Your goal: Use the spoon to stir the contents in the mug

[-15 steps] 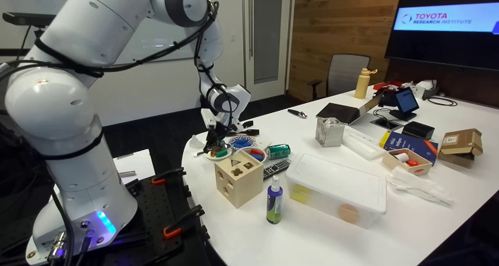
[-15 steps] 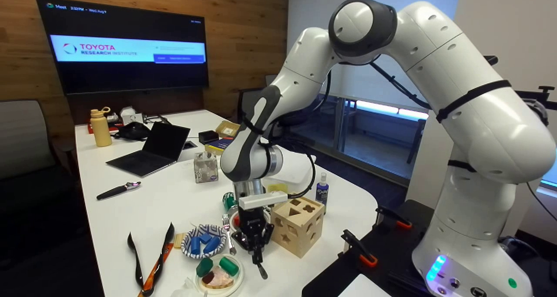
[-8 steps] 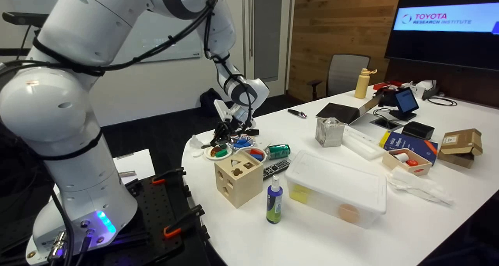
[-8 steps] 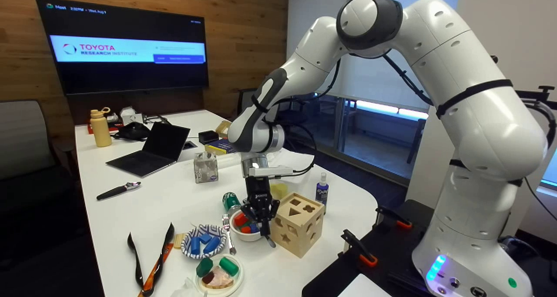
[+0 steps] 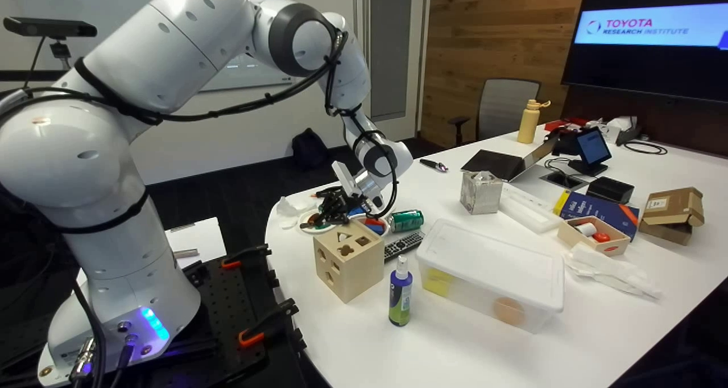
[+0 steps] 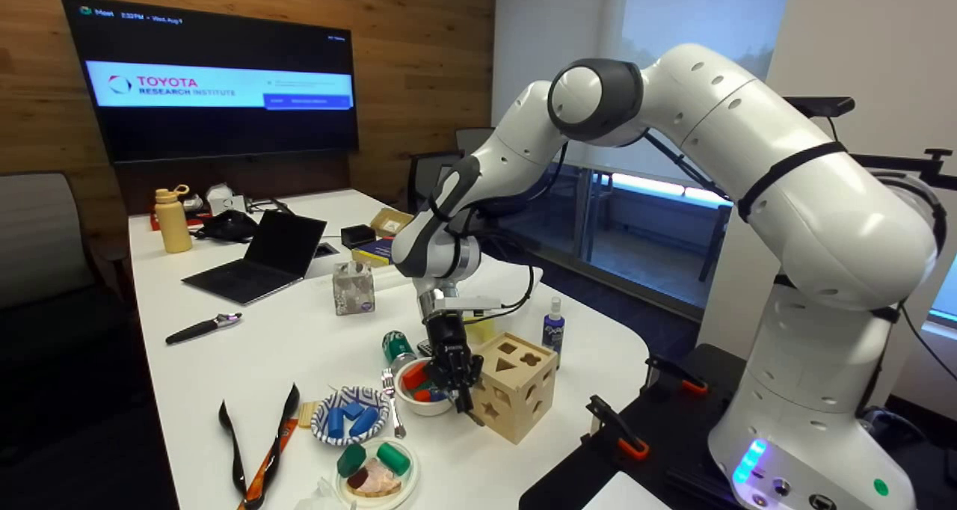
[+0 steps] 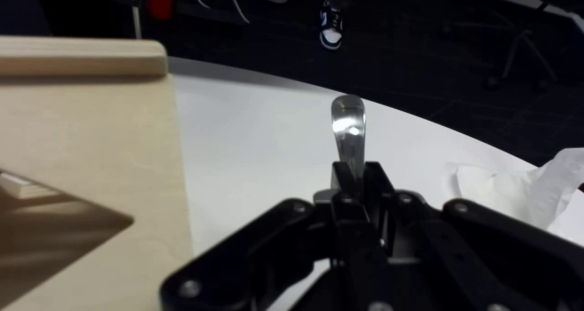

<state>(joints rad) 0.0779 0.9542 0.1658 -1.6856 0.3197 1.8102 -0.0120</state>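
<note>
Swinging closer to the wooden box [image 6: 516, 392] comes the gripper [image 7: 355, 169], and it's clamped on the spoon [image 7: 349, 124]!

1. Claw [image 7: 357, 169]: rear cut off by bottom edge, wrist view.
2. Spoon [image 7: 349, 124]: gripped stretch hidden by claw, wrist view.
3. Cube [image 7: 105, 137]: cut off by left edge, wrist view.
4. Tissue [image 7: 515, 192]: cut off by right edge, wrist view.
5. Bowl [image 6: 420, 407]: part-hidden behind claw, in an exterior view.
6. Screen [image 6: 224, 130]: smallest lettering illegible, in an exterior view.
</note>
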